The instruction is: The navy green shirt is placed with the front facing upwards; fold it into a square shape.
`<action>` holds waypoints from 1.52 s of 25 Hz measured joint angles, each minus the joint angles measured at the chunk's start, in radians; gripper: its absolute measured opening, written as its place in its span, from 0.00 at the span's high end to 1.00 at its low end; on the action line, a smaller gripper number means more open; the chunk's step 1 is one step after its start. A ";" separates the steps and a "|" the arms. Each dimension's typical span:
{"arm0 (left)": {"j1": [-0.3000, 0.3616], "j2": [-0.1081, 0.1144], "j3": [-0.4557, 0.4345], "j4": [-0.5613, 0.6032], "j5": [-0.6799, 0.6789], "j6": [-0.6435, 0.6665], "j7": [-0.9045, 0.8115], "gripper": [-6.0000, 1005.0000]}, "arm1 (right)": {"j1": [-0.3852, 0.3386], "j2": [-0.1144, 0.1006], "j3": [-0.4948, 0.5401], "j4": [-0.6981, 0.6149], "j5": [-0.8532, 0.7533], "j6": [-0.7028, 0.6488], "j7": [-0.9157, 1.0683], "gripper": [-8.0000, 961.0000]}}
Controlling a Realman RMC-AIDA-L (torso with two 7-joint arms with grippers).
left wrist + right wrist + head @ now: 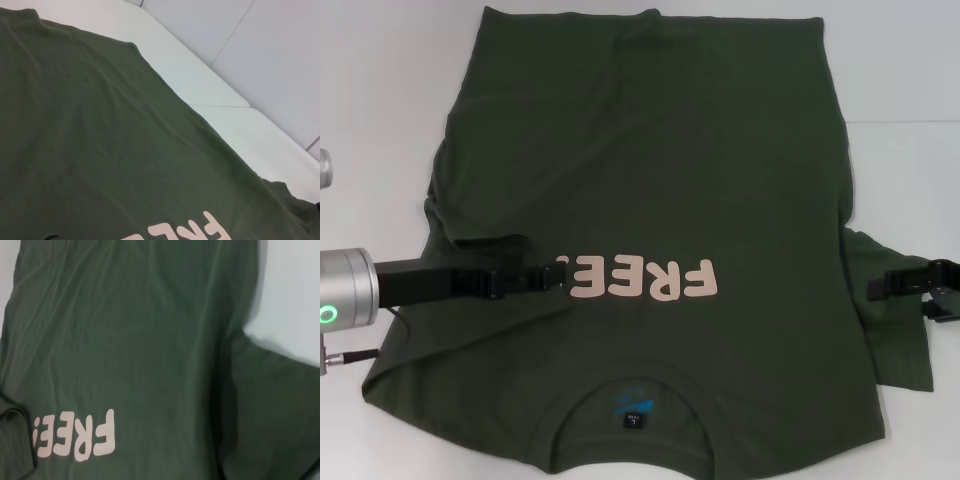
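The navy green shirt (660,170) lies flat on the white table, front up, with its collar and black neck label (635,418) nearest me. Its pink "FREE" lettering (645,280) also shows in the right wrist view (75,437). The shirt's left sleeve is folded inward over the chest and stops just short of the end of the lettering. My left gripper (557,273) reaches in from the left and is open over that folded sleeve's edge. My right gripper (873,291) hovers at the shirt's right side, by the spread right sleeve (895,335).
White table (380,80) surrounds the shirt, with bare surface on the left, on the right and past the hem. In the left wrist view a seam (220,106) runs across the white surface beyond the shirt (100,150).
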State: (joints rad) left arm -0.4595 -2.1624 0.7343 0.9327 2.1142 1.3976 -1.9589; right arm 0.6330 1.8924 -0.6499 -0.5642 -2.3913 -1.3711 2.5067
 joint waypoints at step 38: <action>0.003 0.001 -0.063 -0.002 -0.117 0.001 -0.106 0.10 | 0.022 -0.042 -0.001 -0.080 -0.053 0.091 -0.028 0.94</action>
State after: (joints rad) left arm -0.4563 -2.1614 0.6715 0.9308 1.9976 1.3987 -2.0654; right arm 0.6549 1.8502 -0.6511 -0.6438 -2.4438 -1.2796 2.4787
